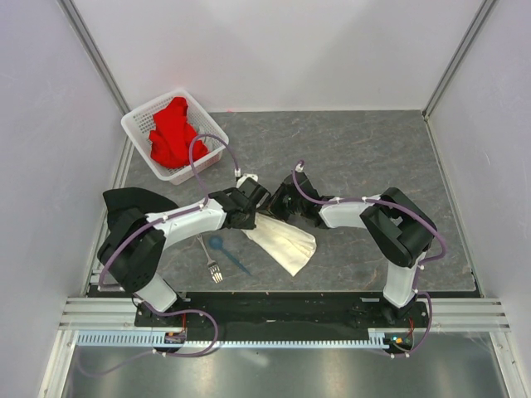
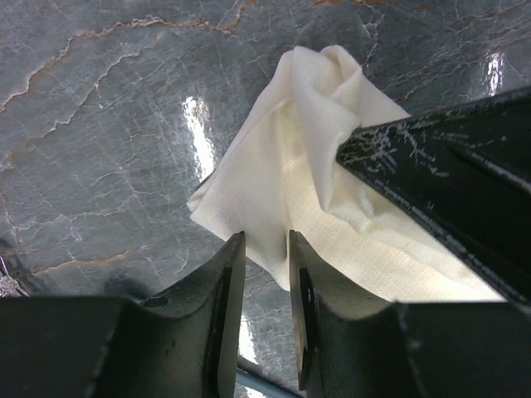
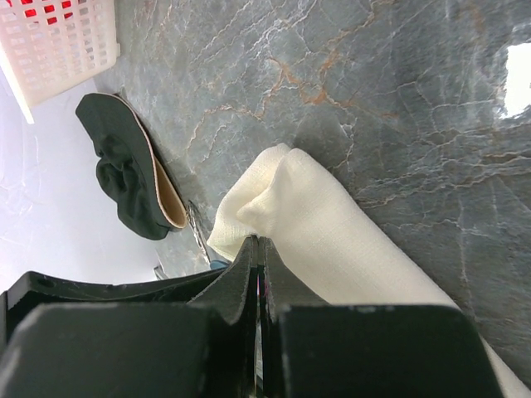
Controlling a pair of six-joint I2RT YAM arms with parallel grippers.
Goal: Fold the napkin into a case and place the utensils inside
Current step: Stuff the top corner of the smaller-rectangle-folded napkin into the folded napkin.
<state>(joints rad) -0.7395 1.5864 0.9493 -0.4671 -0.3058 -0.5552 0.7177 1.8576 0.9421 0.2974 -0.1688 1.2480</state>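
Near edge of desk: fork and blue spoon lie side by side on the bare surface, just left of the napkin and not in it. Neither is held, so the placing step is not begun. Napkin sits mid-desk between the two arms as a loose tapered bundle, broad at the near-right end and gathered to a narrow bunch at the far-left end. It is layered over itself but not a tidy strip, and no pocket shows, so I judge the folding part-way at best. Left claw hovers over the napkin's left edge, jaws a small way apart with the cloth showing between them: closing to grip. Right claw is clenched tight at the gathered end. It appears to nip a fold of the cloth there, since the creases run toward it, though the pinch point itself is hidden behind the fingers. Further left, a black cloth lies by the left arm. Far left corner, a white basket holds a red cloth. Left to do: finish and flatten the case, then load both utensils.
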